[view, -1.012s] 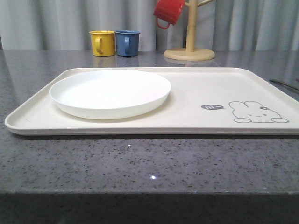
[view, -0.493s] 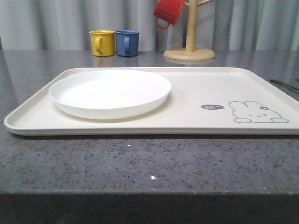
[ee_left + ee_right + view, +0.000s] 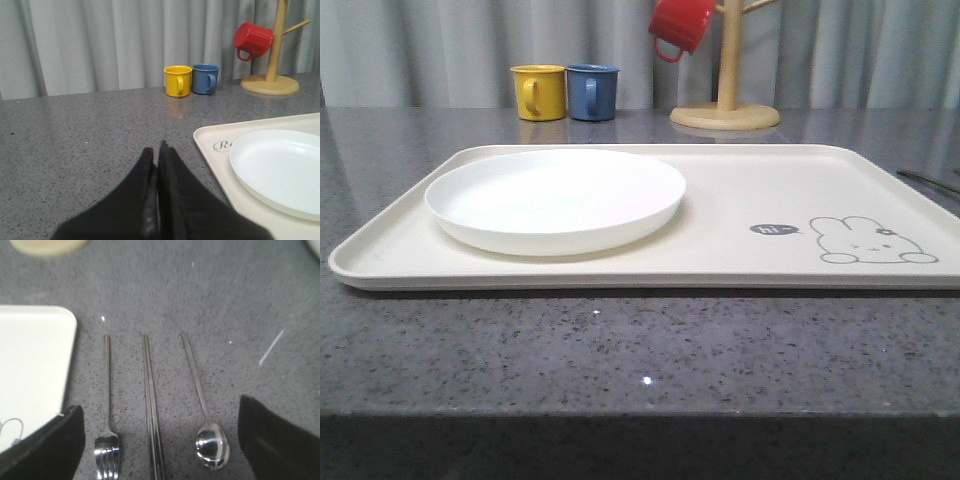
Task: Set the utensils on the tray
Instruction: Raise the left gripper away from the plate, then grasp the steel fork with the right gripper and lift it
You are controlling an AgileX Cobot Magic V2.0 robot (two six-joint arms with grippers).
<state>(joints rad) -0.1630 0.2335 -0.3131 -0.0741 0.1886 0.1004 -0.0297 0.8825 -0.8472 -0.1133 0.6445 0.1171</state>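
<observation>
Front view, against the two earlier frames: the tray's (image 3: 720, 215) near left corner sits a hair further left; otherwise no visible change. White plate (image 3: 555, 198) rests on the tray's left half. Rabbit drawing (image 3: 872, 241) and "hi" bubble (image 3: 774, 229) on its right half. Yellow mug (image 3: 539, 92) and blue mug (image 3: 592, 92) stand touching or nearly so at the back of the grey stone table (image 3: 620, 350); red mug (image 3: 682, 25) hangs on the wooden mug tree (image 3: 726, 100).

Left wrist view: left gripper (image 3: 157, 152), black fingers pressed together, holding nothing, low over bare table just beside the tray's corner. Script lettering (image 3: 221, 145) on the tray, partly hidden by the plate.

Right wrist view: right gripper (image 3: 162, 435), fingers spread wide, above three utensils lying side by side on the table off the tray: fork (image 3: 107, 440) nearest the tray edge, flat chopsticks (image 3: 151, 415) in the middle, spoon (image 3: 205, 415) farthest. None touches the tray; none is gripped.
</observation>
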